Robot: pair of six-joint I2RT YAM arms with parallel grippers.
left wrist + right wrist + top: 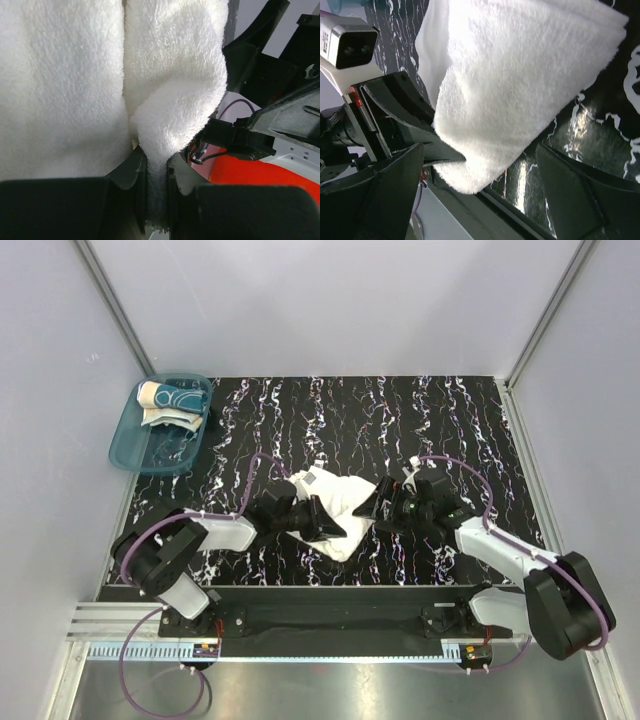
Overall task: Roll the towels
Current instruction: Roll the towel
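At the near middle of the black marbled table, the white terry towel sits bunched, one fold pinched between the closed fingers of the left gripper. Just beside it, the right gripper stands wide open, holding nothing. Well apart at the far left, the smaller patterned towel rests in a teal plastic tub.

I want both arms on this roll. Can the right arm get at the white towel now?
Probably yes: the right arm's fingers stand open at the edge of the white towel, with nothing between. The left arm's fingers pinch a fold of it.
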